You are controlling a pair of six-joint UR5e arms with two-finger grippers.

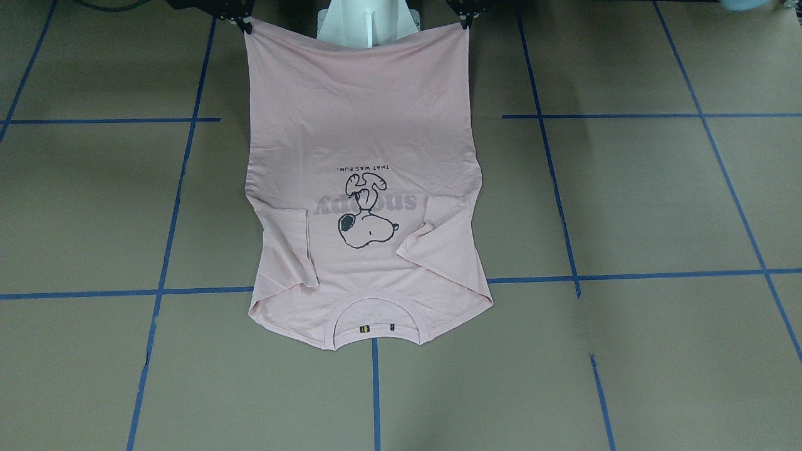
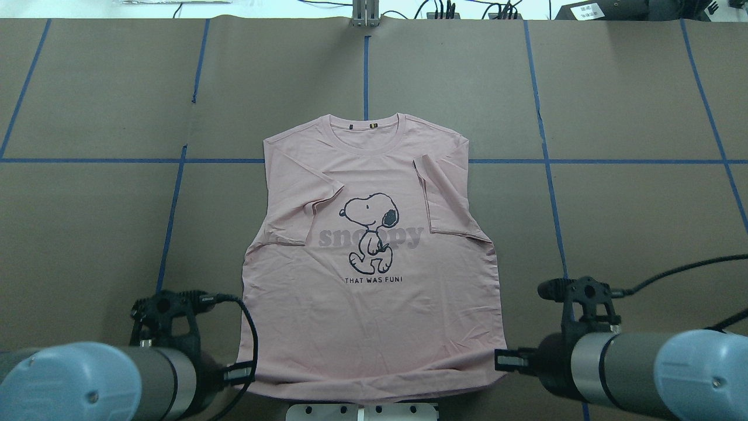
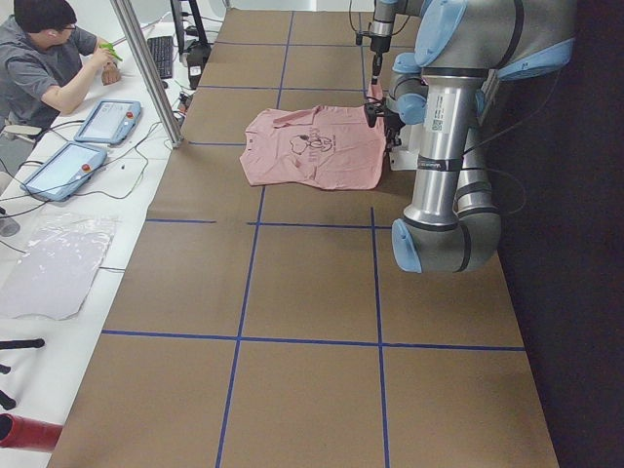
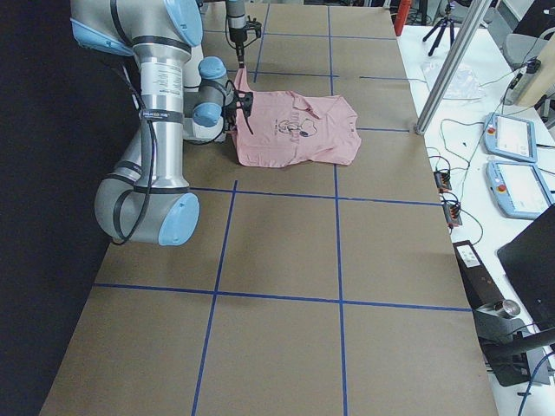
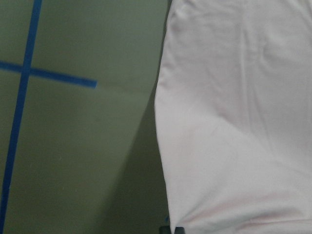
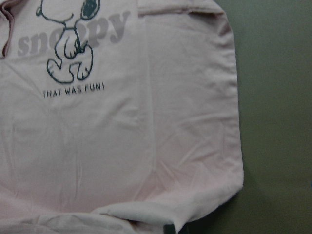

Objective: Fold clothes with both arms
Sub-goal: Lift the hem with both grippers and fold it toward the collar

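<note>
Soft matt cloth T-shirt (image 2: 374,316) on matt brown paper table (image 2: 643,222).

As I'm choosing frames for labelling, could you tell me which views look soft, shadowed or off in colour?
Left wrist view: soft, the shirt washed out almost white, a dark shadow on the table beside its edge. Right wrist view: print readable, lifted hem corner blurred. Front-facing view: sharp, but the table looks greenish against the overhead view's brown. Side views: a black band along one edge.
</note>
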